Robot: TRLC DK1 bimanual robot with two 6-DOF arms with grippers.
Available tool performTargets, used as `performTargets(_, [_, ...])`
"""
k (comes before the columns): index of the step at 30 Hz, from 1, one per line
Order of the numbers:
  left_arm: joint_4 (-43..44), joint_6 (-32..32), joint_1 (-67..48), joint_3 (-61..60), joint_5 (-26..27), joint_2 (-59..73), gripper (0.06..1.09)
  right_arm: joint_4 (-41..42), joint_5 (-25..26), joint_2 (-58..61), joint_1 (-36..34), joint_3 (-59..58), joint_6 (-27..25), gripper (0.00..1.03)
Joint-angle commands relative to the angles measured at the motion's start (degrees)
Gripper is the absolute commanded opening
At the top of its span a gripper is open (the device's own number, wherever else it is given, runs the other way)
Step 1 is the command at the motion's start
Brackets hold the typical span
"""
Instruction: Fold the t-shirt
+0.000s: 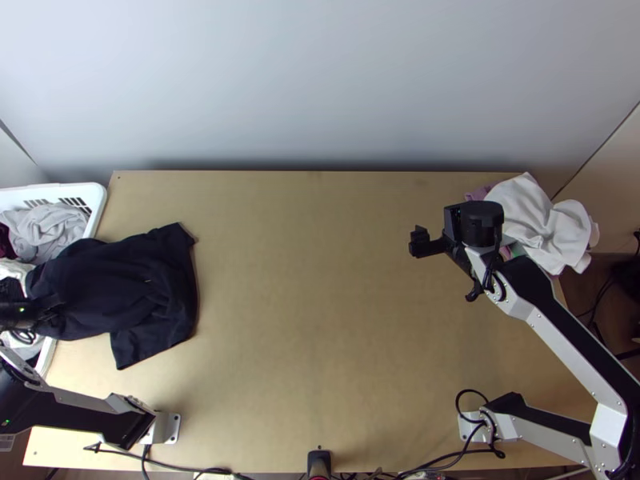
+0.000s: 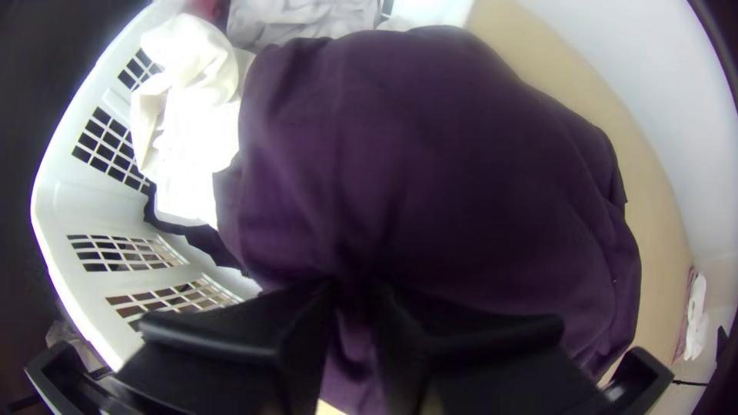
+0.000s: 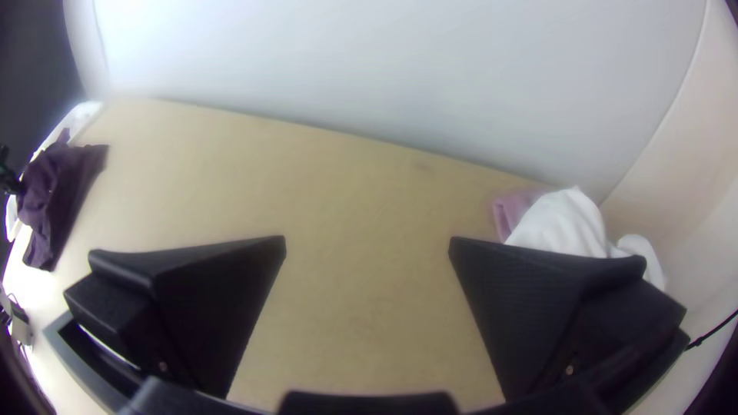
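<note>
- Shirt, one, dark — bunched across the basket's inner rim and the tabletop's left edge.
- My left gripper, at the basket, has its two fingers closed on one bunched part.
- My right gripper spreads its two fingers wide, holding nothing, over the tabletop near its far right corner.
- One basket at the left edge.
- One white cloth and one pink cloth — far right corner.

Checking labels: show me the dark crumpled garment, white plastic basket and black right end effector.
Dark garment [image 1: 132, 284], top view: middle of the fabric.
White basket [image 2: 84, 204], left wrist view: wall between grids.
Right end effector [image 3: 367, 240], right wrist view: between fingertips.
</note>
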Motion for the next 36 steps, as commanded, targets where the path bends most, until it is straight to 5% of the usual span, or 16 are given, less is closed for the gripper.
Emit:
performTargets(1, [1.7,-0.4,-2.9,-1.1,-3.3,-0.3,0.1,-0.4,0.0,-0.2,-0.3,0.1,0.1,0.99])
performTargets(12, [-6.3,-2.4,-5.4,4.0,-1.0,-18.1,0.1,-0.4,0.0,-0.2,-0.4,0.3,0.3,0.99])
performTargets(17, [-14.9,-9.9,-12.7,11.4,-0.2,-23.9,0.1,-0.4,-0.1,-0.3,-0.2,0.1,0.6,0.99])
performTargets(21, [-13.3,-16.3,-20.6,13.3,-0.6,-27.6,0.1,-0.4,-0.1,-2.4,-0.4,-1.1,0.7,0.99])
performTargets(28, [-11.5,-31.1,-38.0,28.8,-10.0,-26.6,0.1,-0.4,-0.1,-7.7,-0.9,-5.1,1.8,0.99])
performTargets(36, [-10.2,-39.7,-55.0,44.9,-23.0,-21.1,0.1,0.0,-0.7,-10.7,2.9,-11.5,5.4,0.99])
